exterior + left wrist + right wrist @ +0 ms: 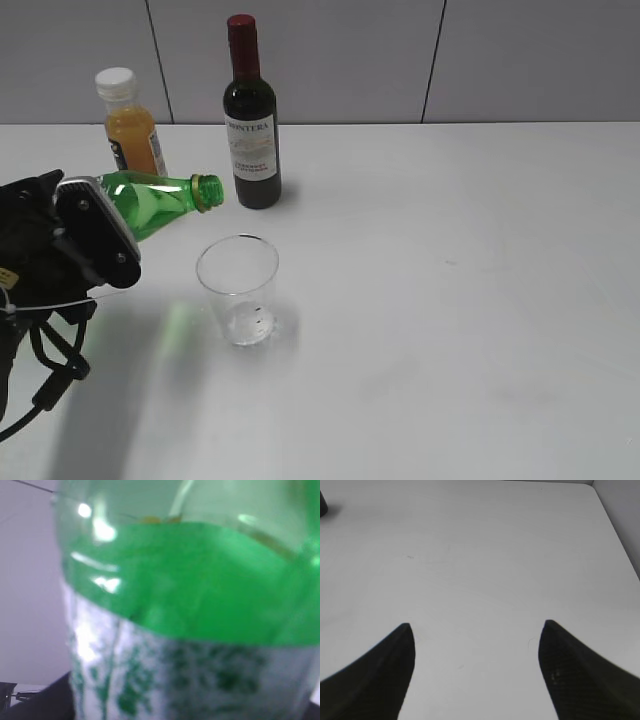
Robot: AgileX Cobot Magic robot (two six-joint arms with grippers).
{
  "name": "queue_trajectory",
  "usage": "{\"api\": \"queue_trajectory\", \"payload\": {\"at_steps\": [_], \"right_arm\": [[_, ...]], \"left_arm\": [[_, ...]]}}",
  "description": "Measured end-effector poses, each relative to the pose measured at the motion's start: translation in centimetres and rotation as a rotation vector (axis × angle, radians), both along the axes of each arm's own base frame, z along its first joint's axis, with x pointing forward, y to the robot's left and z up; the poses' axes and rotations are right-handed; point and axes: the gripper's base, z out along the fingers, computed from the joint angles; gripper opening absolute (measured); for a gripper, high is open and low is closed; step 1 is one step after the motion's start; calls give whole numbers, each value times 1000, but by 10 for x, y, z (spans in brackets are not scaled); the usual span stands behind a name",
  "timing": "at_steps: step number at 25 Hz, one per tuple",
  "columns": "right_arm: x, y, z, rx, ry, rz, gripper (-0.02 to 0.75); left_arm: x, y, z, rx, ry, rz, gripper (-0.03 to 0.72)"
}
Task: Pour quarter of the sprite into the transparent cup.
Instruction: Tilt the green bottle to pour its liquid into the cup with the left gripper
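My left gripper [95, 235] is shut on the sprite [160, 203], a green see-through bottle held tilted almost level above the table, its open threaded neck pointing right. The neck mouth is up and left of the transparent cup [240, 290], which stands upright on the table below it. The cup looks empty but for dark specks at its bottom. In the left wrist view the sprite [190, 610] fills the frame, blurred, with its pale label band low. My right gripper [476, 630] is open and empty over bare table; it does not show in the exterior view.
A dark wine bottle [250, 120] with a red top stands behind the cup. An orange juice bottle [130, 125] with a white cap stands at the back left. The white table [450, 300] stretches to the right; its far right edge [615, 525] shows in the right wrist view.
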Motion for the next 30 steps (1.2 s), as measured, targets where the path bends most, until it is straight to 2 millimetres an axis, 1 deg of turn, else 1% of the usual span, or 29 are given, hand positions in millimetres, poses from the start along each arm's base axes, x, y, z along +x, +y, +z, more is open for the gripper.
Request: {"api": "queue_trajectory", "payload": {"at_steps": [11,22,30], "right_arm": [[0,0,0,0,0,0,594],[0,0,0,0,0,0,594],[0,0,0,0,0,0,594]], "left_arm": [[0,0,0,95,14,-23,466],[0,0,0,138,21,-33,466],[2,4,0,175,28,-24,466]]}}
